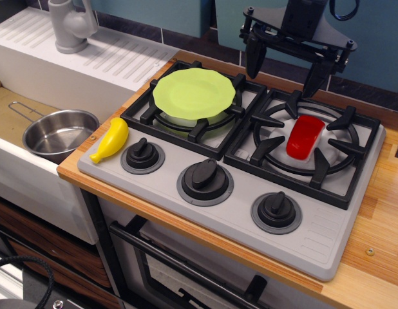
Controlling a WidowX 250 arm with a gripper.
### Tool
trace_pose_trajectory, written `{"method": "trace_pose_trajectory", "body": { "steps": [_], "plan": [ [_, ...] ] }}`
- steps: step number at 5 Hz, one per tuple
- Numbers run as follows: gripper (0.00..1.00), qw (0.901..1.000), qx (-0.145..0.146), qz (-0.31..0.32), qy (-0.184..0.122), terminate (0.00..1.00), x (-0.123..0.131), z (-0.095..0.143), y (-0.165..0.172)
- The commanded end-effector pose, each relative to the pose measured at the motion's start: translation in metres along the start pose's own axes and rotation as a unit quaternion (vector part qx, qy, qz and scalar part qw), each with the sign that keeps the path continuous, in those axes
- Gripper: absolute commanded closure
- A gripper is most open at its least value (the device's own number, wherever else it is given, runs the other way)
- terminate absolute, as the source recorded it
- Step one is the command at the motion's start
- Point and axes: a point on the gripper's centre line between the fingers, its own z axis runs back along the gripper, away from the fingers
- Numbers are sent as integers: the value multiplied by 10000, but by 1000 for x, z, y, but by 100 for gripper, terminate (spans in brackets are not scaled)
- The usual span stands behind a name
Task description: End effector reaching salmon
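Observation:
The salmon (304,136) is a small glossy red oblong piece with a whitish underside. It lies on the black grate of the right burner (308,145). The end effector (284,69) is a black gripper on a wide angular bracket. It hangs above the back edge of the stove, up and a little left of the salmon. Its two dark fingers (254,56) point down and stand wide apart, with nothing between them. The gripper does not touch the salmon.
A lime green plate (194,94) sits on the left burner. A yellow toy banana (111,140) lies at the stove's front left corner. Three black knobs (205,176) line the front. A steel pot (59,133) sits in the sink and a grey faucet (71,24) stands behind it.

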Motion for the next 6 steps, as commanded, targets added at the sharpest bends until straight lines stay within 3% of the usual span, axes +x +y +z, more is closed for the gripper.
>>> {"method": "trace_pose_trajectory", "body": {
  "steps": [1, 6],
  "plan": [
    [0, 10000, 0, 0, 0, 0, 0, 0, 0],
    [0, 9984, 82, 563, 30, 0, 4, 2, -56]
  ]
}}
